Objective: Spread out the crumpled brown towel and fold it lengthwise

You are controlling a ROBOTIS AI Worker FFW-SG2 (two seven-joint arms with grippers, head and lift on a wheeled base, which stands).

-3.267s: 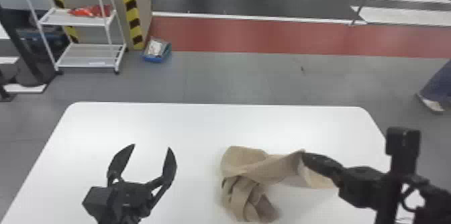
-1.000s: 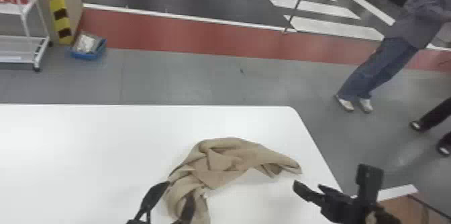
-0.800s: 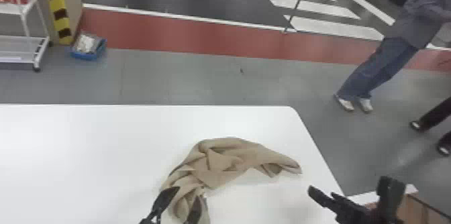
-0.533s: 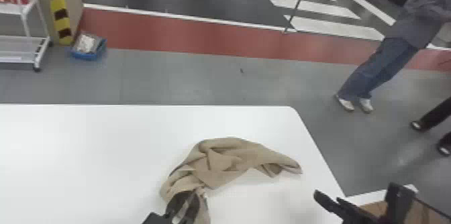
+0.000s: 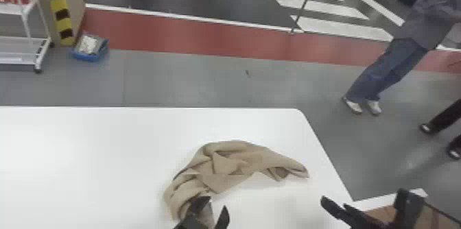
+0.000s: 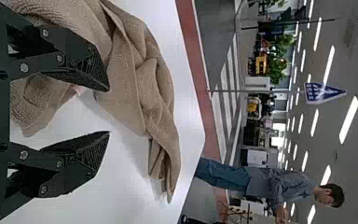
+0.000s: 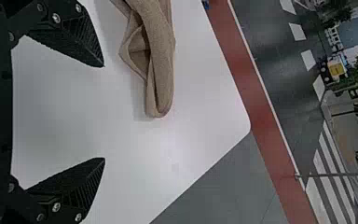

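1. Your left gripper [image 6: 108, 111] stands open and holds nothing. One finger overlaps the near, bunched end of the towel [image 5: 236, 163] in the wrist view; you can't tell whether they touch.
2. From that gripper, the towel curves away forward and then to the right, lying on the table [image 5: 85, 163] in a twisted, creased arc. Its far end tapers to a narrow tip, ahead of your right gripper [image 7: 103, 112] and a little to its left.
3. That right gripper is open and empty too.
4. You look to be at the spreading step, with the fold waiting until the towel lies flat.
5. Next, you probably want the left gripper to find a corner or a loose edge at its end, while the right one goes forward and left to the tip. Pick single layers: if you pinch a bunch, pulling the ends apart may only tighten the twist into a rope.
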